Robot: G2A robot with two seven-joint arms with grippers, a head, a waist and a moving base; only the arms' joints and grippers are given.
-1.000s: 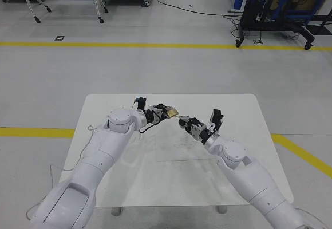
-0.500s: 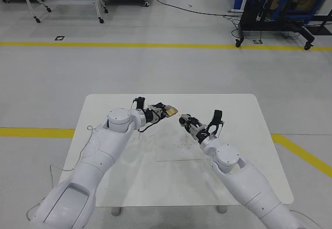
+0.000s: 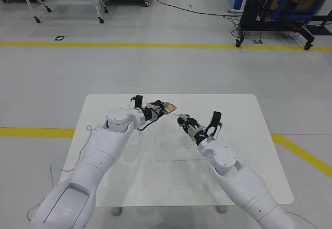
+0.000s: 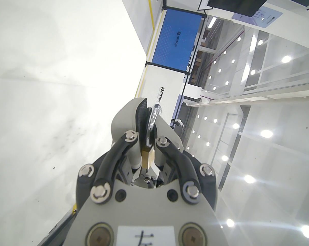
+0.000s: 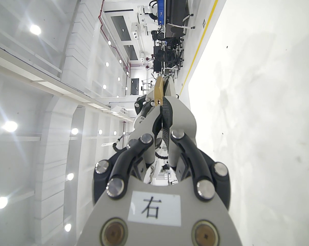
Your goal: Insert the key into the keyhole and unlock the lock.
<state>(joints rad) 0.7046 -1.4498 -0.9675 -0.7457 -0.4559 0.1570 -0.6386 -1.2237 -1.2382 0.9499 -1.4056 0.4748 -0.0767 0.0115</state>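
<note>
Lifting lock (image 3: pixel 169 107) a touch toward far edge of table (image 3: pixel 100 123), tucking right elbow in. Clamping lock by shackle in left gripper (image 4: pixel 150 119), clear of table. Pinching key (image 3: pixel 178 117) tight in right gripper (image 5: pixel 164 103), near lock, not touching.

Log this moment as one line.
left gripper: shut on lock shackle | right gripper: shut on key | key apart from lock, not inserted | both above table

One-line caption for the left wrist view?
Left gripper shut on the padlock, pinching its shackle, brass body farthest from the camera.
</note>
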